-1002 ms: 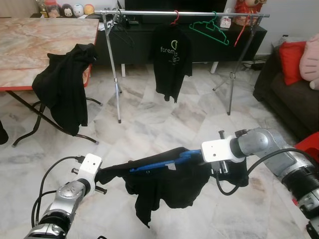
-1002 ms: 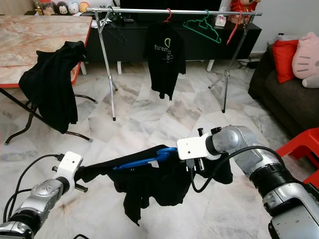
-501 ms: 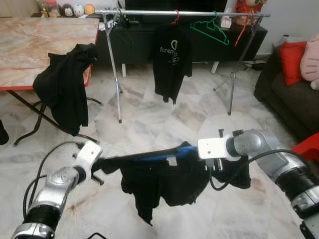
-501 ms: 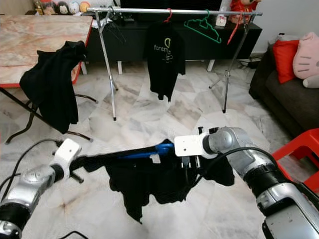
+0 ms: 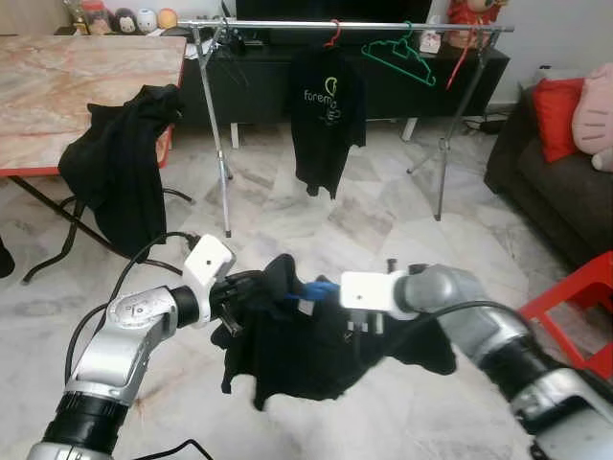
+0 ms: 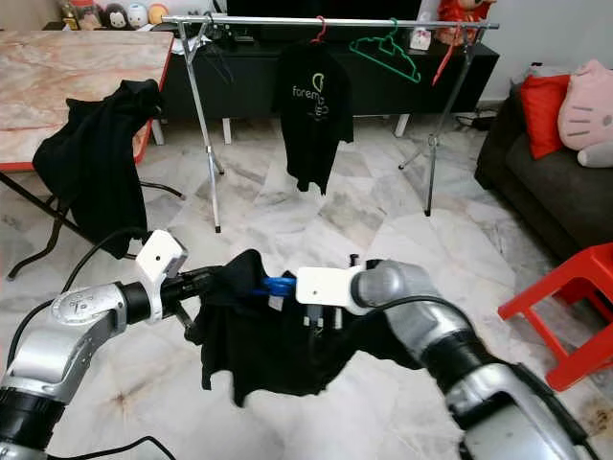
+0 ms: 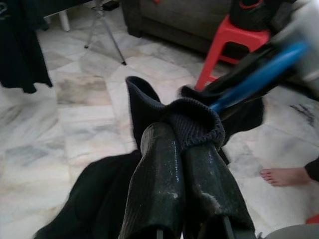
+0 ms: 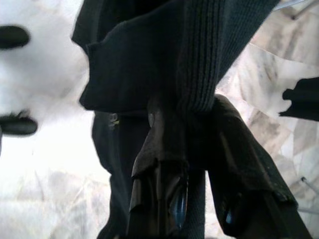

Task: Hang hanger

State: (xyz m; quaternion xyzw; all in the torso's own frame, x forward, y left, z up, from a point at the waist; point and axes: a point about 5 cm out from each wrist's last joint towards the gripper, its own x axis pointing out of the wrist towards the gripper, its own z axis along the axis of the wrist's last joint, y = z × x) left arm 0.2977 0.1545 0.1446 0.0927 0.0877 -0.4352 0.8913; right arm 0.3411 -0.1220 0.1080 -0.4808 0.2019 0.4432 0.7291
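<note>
I've got the blue hanger (image 5: pixel 314 287) up in the air between both arms, out over the marble floor (image 5: pixel 383 216) and well short of the clothes rack (image 5: pixel 345 24). A black shirt (image 5: pixel 287 350) is draped on it and bunched up. My left gripper (image 7: pixel 182 149) is clamped on the shirt's ribbed collar. My right gripper (image 8: pixel 192 119) is pinching more of that black knit. A printed black tee (image 5: pixel 329 120) hangs on the rack.
</note>
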